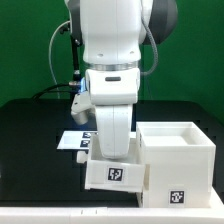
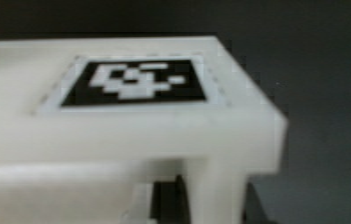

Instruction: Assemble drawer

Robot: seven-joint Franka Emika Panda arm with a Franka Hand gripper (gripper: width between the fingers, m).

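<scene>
The drawer (image 1: 117, 174), a small white open-topped box with a black-and-white tag on its front face, is held tilted above the table, just to the exterior view's left of the larger white hollow casing (image 1: 178, 150). My gripper (image 1: 112, 157) reaches straight down into the drawer's top and its fingers are mostly hidden there. In the wrist view the drawer (image 2: 83, 140) fills the picture very close and blurred, its tag uppermost. A white finger (image 2: 207, 196) presses against the drawer's wall, so the gripper (image 2: 175, 200) looks shut on it.
The marker board (image 1: 75, 140) lies flat on the black table behind the drawer, toward the exterior view's left. The casing carries a tag (image 1: 178, 198) on its front face. Cables hang behind the arm.
</scene>
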